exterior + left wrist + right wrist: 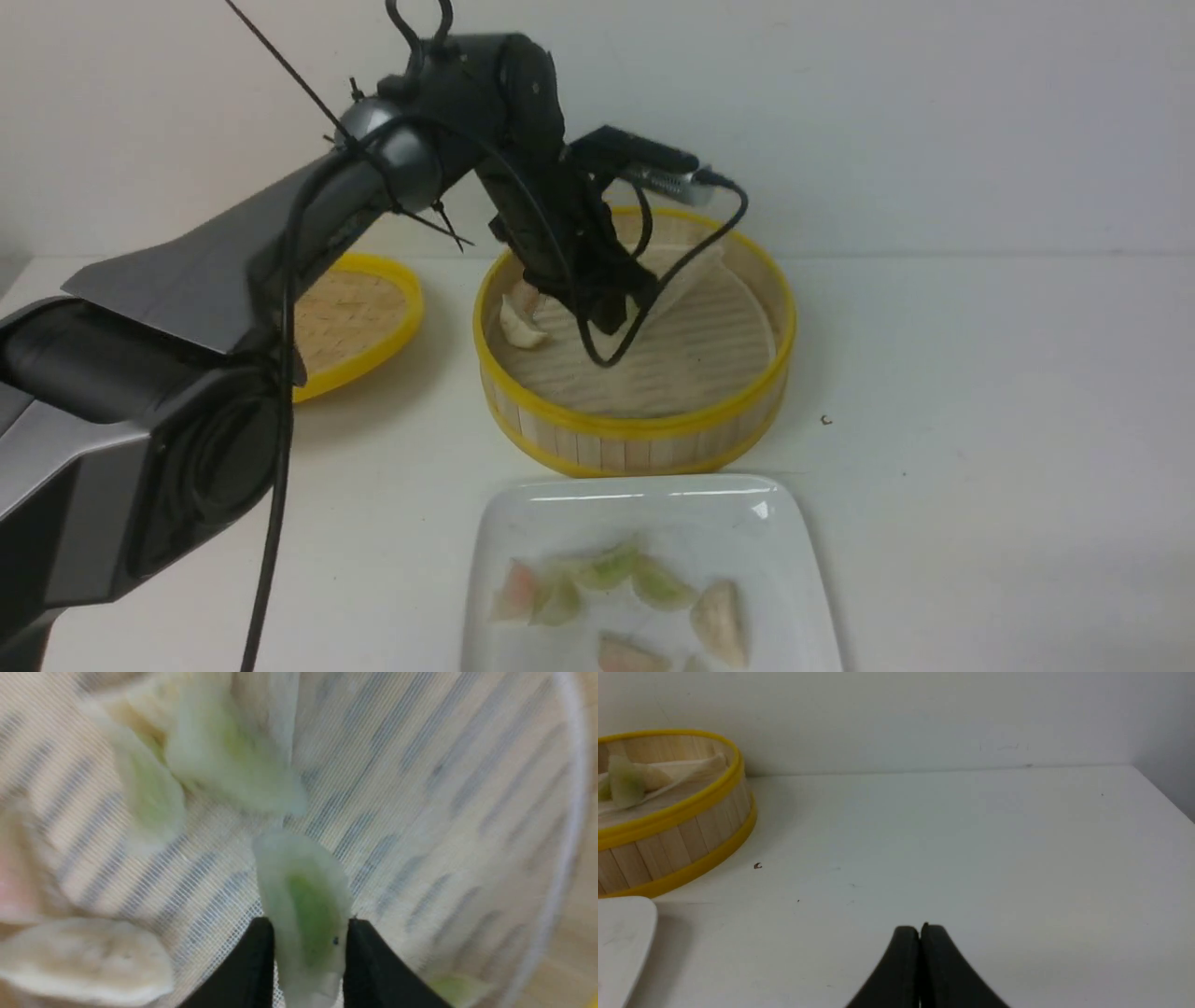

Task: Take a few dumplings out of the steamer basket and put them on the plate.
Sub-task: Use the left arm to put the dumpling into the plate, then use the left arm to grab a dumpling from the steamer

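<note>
A green dumpling (pixel 310 905), likely soft and slippery, is gripped by the left hand (pixel 308 933), best pinched lightly mid-body

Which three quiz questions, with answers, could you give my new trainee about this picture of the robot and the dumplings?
1. True or false: the plate lies nearer to the robot than the steamer basket.
2. Multiple choice: what is between the fingertips of the left gripper?
a) the basket's rim
b) a green-centred dumpling
c) the woven lid
3. Fill in the gap: the fingers of the right gripper are ____ (open or shut).

Key: 1 true; 2 b; 3 shut.
</note>
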